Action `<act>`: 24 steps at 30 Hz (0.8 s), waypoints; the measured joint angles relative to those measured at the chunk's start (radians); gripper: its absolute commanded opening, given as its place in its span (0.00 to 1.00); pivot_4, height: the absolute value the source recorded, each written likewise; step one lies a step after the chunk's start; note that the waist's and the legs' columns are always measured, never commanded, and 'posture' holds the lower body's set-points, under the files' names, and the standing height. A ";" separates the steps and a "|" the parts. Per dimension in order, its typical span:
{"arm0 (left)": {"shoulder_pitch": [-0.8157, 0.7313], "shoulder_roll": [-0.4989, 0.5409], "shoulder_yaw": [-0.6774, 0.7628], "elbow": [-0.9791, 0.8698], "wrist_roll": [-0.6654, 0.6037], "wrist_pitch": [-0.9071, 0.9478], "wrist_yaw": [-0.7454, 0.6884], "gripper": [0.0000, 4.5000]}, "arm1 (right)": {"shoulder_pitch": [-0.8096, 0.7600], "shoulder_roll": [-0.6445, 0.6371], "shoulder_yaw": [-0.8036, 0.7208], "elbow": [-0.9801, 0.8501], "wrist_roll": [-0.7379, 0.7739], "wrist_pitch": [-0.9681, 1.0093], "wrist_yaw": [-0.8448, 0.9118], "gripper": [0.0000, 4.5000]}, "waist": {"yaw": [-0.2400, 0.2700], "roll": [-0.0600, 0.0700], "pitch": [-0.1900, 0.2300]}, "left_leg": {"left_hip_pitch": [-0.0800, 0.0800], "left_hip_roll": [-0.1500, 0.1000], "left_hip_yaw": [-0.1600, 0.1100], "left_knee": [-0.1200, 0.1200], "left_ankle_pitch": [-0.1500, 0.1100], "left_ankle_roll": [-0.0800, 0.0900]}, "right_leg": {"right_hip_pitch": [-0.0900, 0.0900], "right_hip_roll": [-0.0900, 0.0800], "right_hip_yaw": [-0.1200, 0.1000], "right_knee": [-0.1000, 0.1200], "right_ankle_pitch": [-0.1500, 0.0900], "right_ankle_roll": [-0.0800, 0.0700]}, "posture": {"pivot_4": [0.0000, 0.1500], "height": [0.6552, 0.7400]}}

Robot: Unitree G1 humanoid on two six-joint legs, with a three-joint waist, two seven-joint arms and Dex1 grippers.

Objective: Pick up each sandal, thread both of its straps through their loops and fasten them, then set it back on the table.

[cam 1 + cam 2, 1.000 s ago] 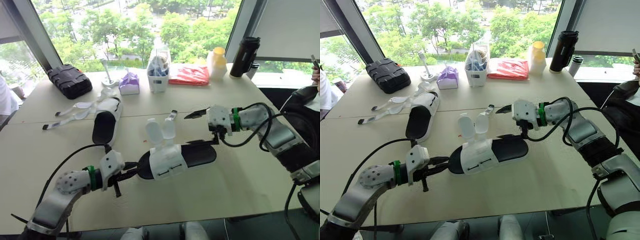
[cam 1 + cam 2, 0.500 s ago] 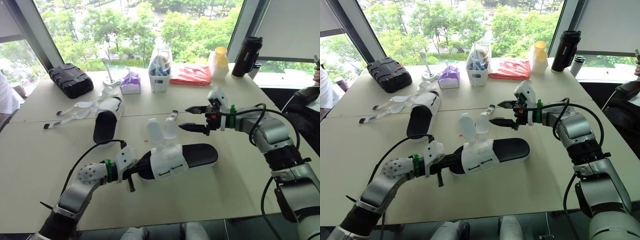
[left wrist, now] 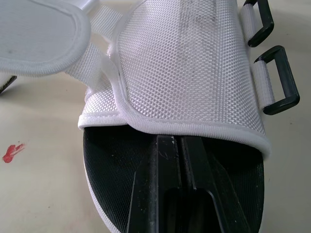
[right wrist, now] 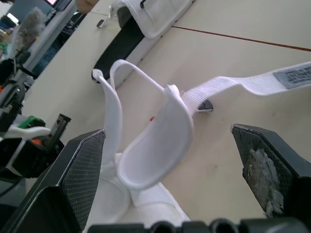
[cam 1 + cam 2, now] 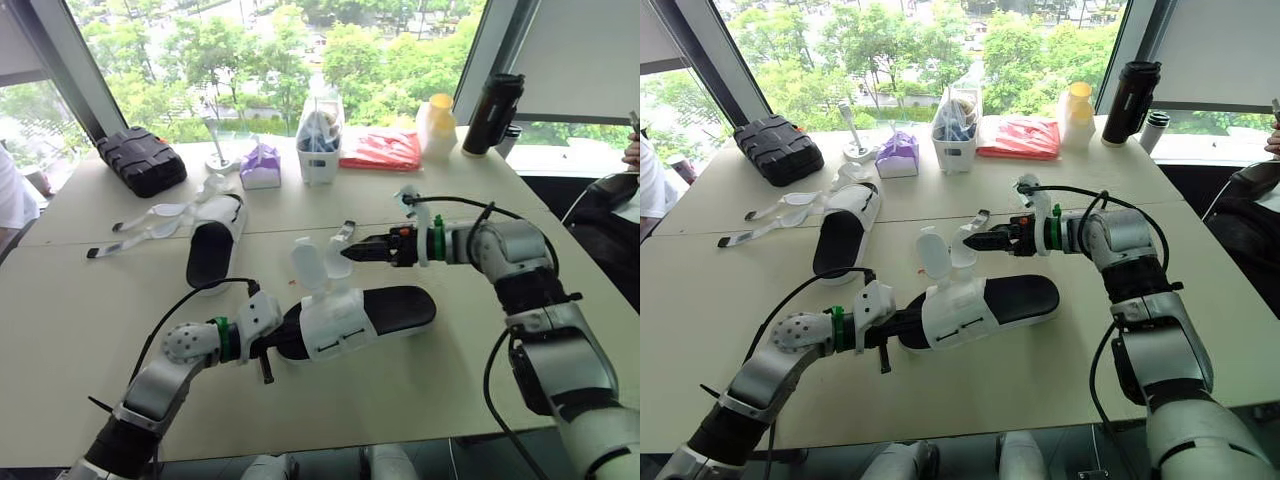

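The near sandal [image 5: 385,310], black sole with a white upper [image 3: 180,68], lies in the middle of the table. Its two padded straps [image 5: 320,262] stand up unfastened, and its black loops [image 3: 276,80] hang empty on the side. My left gripper [image 5: 278,338] is shut, its fingers [image 3: 160,170] lying on the footbed at the sandal's open end, tips just under the upper. My right gripper [image 5: 350,250] is open around one upright strap pad [image 4: 155,145] without touching it. A second sandal [image 5: 215,245] lies at the back left, its straps [image 5: 150,220] splayed on the table.
Along the window edge stand a black case [image 5: 140,160], a purple pouch [image 5: 259,165], a white container [image 5: 318,140], a red packet [image 5: 380,150], a yellow-capped bottle [image 5: 434,125] and a black tumbler [image 5: 490,113]. A person's hand [image 5: 632,150] shows at the far right.
My right gripper left the sandal's far end, came down and moved left to the upright straps, turning its fingers around them. My left gripper pushed into the sandal's open end.
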 measured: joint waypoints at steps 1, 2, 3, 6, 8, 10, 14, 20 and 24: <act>-0.002 -0.003 -0.002 0.000 0.002 0.000 0.000 0.01 | -0.022 0.019 -0.011 0.039 -0.001 0.016 -0.004 1.00 | 0.001 0.000 0.000 | 0.000 0.000 0.000 0.000 0.000 0.000 | 0.000 0.000 0.000 0.000 0.000 0.000 | 1.00 1.00; -0.002 -0.004 -0.003 0.000 0.003 -0.001 0.000 0.01 | -0.044 0.036 -0.016 0.082 -0.002 0.024 -0.006 1.00 | 0.001 0.000 0.000 | 0.000 0.000 0.000 0.000 0.000 0.000 | 0.000 0.000 0.000 0.000 0.000 0.000 | 1.00 1.00; -0.002 -0.004 -0.004 0.000 0.004 -0.001 -0.001 0.01 | -0.074 0.056 -0.017 0.138 -0.011 0.033 -0.006 1.00 | 0.001 0.000 0.000 | 0.000 0.000 0.000 0.000 0.000 0.000 | 0.000 0.000 0.000 0.000 0.000 0.000 | 1.00 1.00; -0.001 -0.004 -0.007 -0.001 0.005 -0.001 -0.001 0.01 | -0.103 0.079 -0.017 0.214 -0.029 0.035 -0.003 1.00 | 0.002 0.000 0.000 | -0.001 -0.001 -0.001 0.000 0.000 0.000 | 0.000 -0.001 0.000 0.000 0.000 0.001 | 1.00 1.00; 0.000 -0.004 -0.008 -0.003 0.005 -0.001 -0.001 0.01 | -0.123 0.097 -0.023 0.281 -0.050 0.033 -0.003 1.00 | 0.000 0.000 0.000 | -0.001 -0.001 -0.001 0.000 0.000 0.000 | 0.000 -0.001 0.000 0.000 0.001 0.001 | 1.00 1.00; 0.002 -0.004 -0.008 -0.005 0.006 0.000 0.000 0.01 | -0.151 0.120 -0.039 0.357 -0.062 0.018 -0.008 1.00 | -0.001 0.000 0.000 | -0.001 -0.001 -0.001 0.000 0.000 0.000 | -0.001 -0.001 0.000 0.001 0.001 0.001 | 1.00 1.00; 0.006 -0.004 -0.009 -0.014 0.013 0.002 0.006 0.01 | -0.212 0.157 -0.101 0.482 -0.091 -0.053 -0.057 1.00 | -0.001 0.000 0.000 | 0.000 -0.001 0.000 0.000 0.000 0.000 | -0.001 -0.001 0.000 0.001 0.001 0.001 | 1.00 1.00; 0.013 -0.004 -0.010 -0.024 0.026 0.002 0.013 0.01 | -0.234 0.201 -0.177 0.613 -0.129 -0.163 -0.131 1.00 | -0.002 0.000 0.000 | 0.000 -0.001 -0.001 0.000 0.000 0.000 | -0.001 -0.001 0.000 0.001 0.001 0.001 | 1.00 1.00; 0.018 -0.004 -0.011 -0.029 0.027 0.002 0.014 0.01 | -0.235 0.228 -0.236 0.669 -0.141 -0.231 -0.193 1.00 | -0.004 0.000 0.000 | 0.000 -0.001 -0.001 0.000 0.000 0.000 | -0.001 -0.001 0.000 0.001 0.001 0.001 | 1.00 1.00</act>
